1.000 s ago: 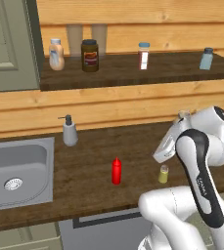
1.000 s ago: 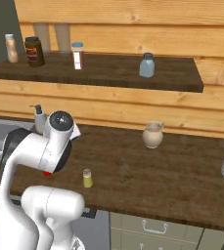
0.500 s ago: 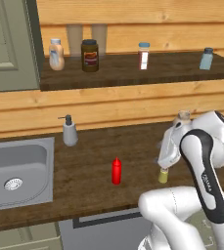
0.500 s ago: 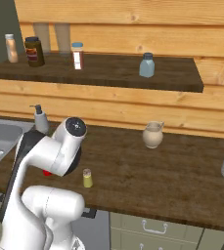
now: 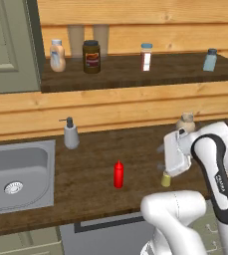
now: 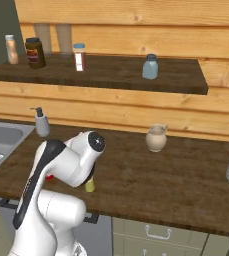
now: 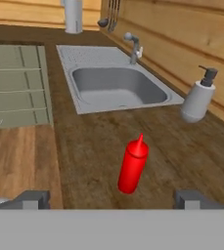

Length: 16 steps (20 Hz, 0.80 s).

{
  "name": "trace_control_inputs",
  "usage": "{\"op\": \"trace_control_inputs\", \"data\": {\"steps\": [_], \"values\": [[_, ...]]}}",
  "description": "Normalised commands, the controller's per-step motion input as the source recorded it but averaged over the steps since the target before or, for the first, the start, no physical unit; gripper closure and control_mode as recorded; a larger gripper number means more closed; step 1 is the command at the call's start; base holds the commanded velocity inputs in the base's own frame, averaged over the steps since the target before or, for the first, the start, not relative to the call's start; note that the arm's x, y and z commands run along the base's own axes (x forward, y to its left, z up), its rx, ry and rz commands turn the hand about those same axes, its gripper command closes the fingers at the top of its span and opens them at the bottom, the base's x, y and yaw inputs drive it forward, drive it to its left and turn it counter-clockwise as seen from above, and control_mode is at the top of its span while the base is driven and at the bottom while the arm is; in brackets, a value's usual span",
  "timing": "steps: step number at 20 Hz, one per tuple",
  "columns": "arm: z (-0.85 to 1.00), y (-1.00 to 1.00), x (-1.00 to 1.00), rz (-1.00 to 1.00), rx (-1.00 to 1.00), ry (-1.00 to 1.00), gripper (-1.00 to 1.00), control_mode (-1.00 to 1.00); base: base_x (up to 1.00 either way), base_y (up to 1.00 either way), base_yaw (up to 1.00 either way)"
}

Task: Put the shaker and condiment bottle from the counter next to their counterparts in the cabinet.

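Colours here: the condiment bottle [image 7: 133, 166] is bright red, the shaker [image 5: 166, 179] yellow-green, on a dark brown woodgrain counter [image 5: 95, 194]. Steel-grey sink [image 7: 113, 88], grey soap dispenser [image 5: 70, 134], pale blue shaker [image 6: 150, 67], peach bottle [image 5: 57, 55], grey-green cabinet door [image 5: 8, 45].

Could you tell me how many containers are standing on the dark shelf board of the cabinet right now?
4: a peach-beige bottle with a white cap at far left, a dark brown jar beside it, a small blue-capped shaker with a red label mid-shelf, and a pale blue shaker at right.
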Motion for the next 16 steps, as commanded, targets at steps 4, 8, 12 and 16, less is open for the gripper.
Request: {"op": "trace_control_inputs", "data": {"steps": [4, 8, 12, 16], "values": [[-0.31, 0.36, 0.0, 0.09, -0.03, -0.05, -1.0, -1.0, 0.0, 0.0, 0.0], [-0.26, 0.46, 0.01, 0.01, -0.04, -0.02, -1.0, -1.0, 0.0, 0.0, 0.0], [-0.33, 0.33, 0.0, 0.0, 0.0, 0.0, -1.0, -1.0, 0.0, 0.0, 0.0], [-0.47, 0.17, 0.0, 0.0, 0.0, 0.0, -1.0, -1.0, 0.0, 0.0, 0.0]]}}
